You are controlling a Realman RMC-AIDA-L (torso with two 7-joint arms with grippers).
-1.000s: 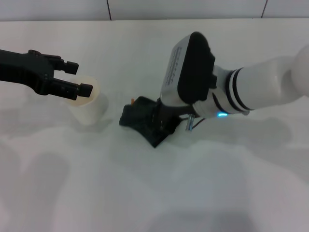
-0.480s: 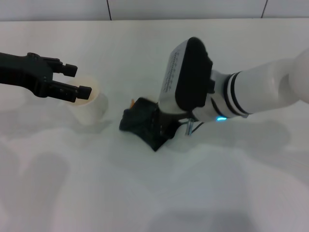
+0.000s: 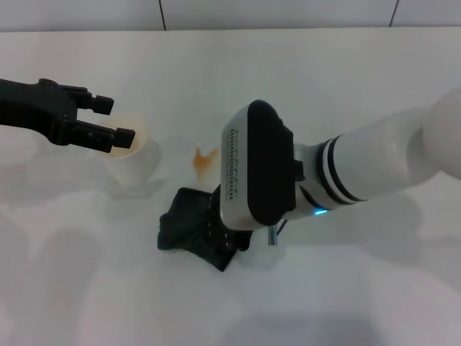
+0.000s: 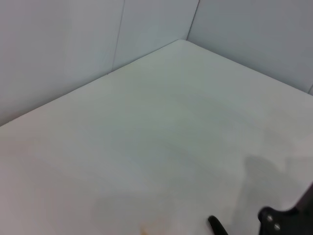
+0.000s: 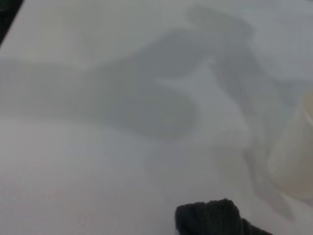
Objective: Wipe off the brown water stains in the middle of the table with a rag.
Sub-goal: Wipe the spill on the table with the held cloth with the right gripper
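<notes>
While stain [image 3: 204, 161] shows, rag [image 3: 193, 229] seemingly lies nearer.

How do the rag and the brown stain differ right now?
The rag is dark, bunched and much larger; the brown stain is a small orange-brown blot with a little tail. The rag sits under the right gripper, nearer the robot; the stain lies exposed beyond it. Both are on the white table.

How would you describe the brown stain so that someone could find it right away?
On the glossy white tabletop, look between the white cup of pale orange liquid and the dark crumpled rag. The small orange-brown blot lies bare there, the only flat, wet mark.
</notes>
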